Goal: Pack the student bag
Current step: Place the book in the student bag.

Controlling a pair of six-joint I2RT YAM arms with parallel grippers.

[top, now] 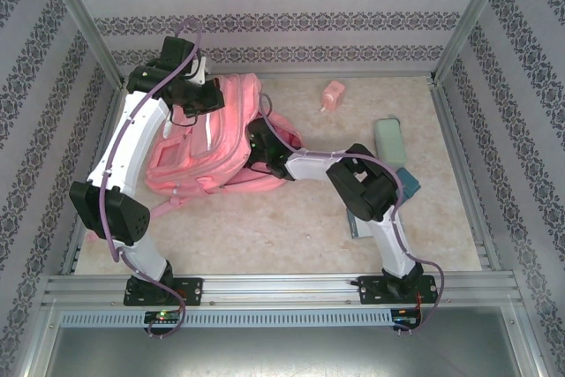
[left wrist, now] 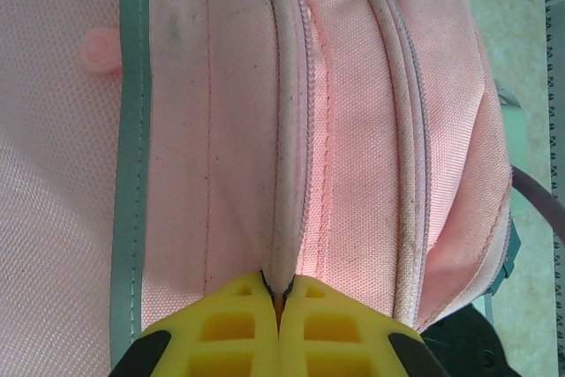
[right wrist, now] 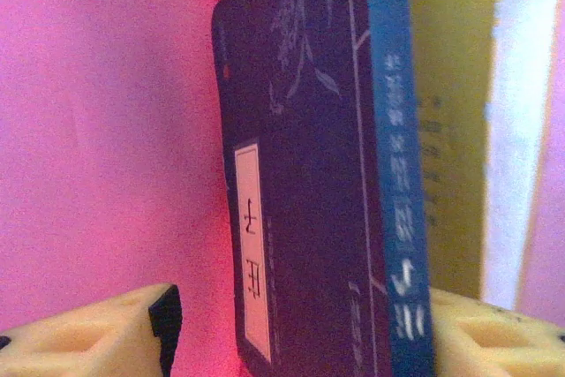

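Note:
The pink student bag [top: 203, 152] lies on the table at the back left, and its zips and piping [left wrist: 353, 130] run up the left wrist view. My left gripper [top: 205, 94] is at the bag's top edge, where its yellow jaws [left wrist: 281, 293] are shut on a ridge of pale piping. My right gripper [top: 256, 143] reaches into the bag's opening from the right. Inside, against the pink lining [right wrist: 106, 130], a dark purple book [right wrist: 327, 174] with a blue spine stands between the open jaws of my right gripper [right wrist: 302, 306]. The left finger [right wrist: 132, 324] is apart from the book; the right finger [right wrist: 477, 333] is beside the spine.
A small pink item [top: 333, 95] stands on the table at the back. A pale green block [top: 389, 140] and a teal book [top: 408, 183] lie at the right, by my right arm. Behind the purple book in the bag is a yellowish surface [right wrist: 450, 130]. Metal rails frame the table.

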